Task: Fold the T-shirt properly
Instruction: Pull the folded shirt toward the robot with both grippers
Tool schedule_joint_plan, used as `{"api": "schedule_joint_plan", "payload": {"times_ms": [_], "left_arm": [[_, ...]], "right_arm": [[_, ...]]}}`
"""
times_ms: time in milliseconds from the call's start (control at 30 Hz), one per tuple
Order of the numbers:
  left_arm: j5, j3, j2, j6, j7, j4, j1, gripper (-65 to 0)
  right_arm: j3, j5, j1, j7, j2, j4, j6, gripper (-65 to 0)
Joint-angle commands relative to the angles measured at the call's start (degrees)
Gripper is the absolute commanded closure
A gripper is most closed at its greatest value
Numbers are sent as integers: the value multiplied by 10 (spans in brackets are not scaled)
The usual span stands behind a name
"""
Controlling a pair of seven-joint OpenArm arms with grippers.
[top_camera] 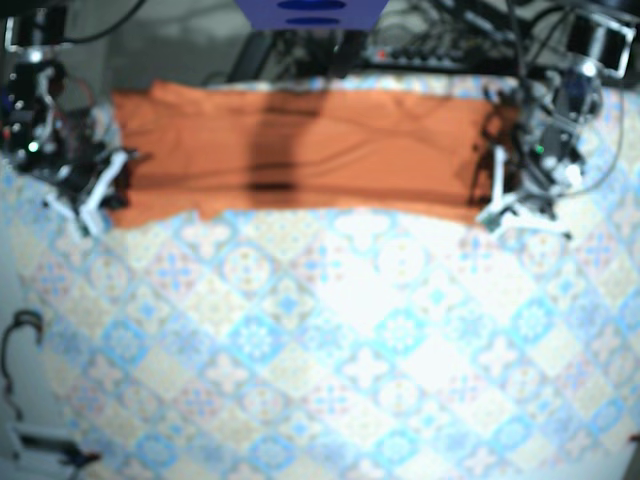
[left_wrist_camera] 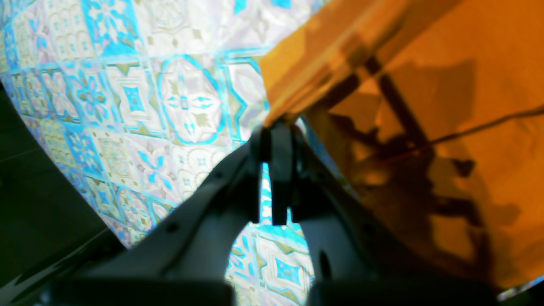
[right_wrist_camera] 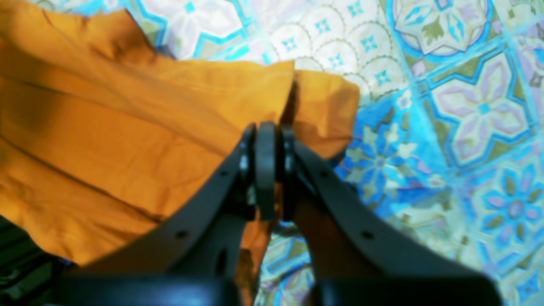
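The orange T-shirt (top_camera: 300, 150) is stretched as a wide band across the far part of the table. My left gripper (left_wrist_camera: 276, 131) is shut on a corner of the shirt's edge, and the cloth (left_wrist_camera: 425, 106) rises away to the right of it. In the base view this gripper (top_camera: 493, 208) is at the shirt's near right corner. My right gripper (right_wrist_camera: 267, 129) is shut on a fold of the orange cloth (right_wrist_camera: 127, 127), which spreads to its left. From above it (top_camera: 105, 192) sits at the shirt's near left corner.
A tablecloth with blue and cream tile patterns (top_camera: 330, 350) covers the table in front of the shirt. Cables and equipment (top_camera: 440, 40) lie beyond the far edge. The table's dark left edge (left_wrist_camera: 34, 191) shows in the left wrist view.
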Motion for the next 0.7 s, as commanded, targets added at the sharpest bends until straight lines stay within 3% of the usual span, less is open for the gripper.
{"api": "schedule_joint_plan", "payload": {"times_ms": [0,300,667], "left_arm": [[7,-6,-10,4,-2,8,0,0],[7,-6,-21,4,-1,8,14,0],[7,-5,-21,4,2,8,17,0]], "right_arm": [[16,1,-2,1,12,11,-2,0],[24,2,-25,-12,9,14,-2,0],[24,2,-56,-12,-50,14,-2,0]]}}
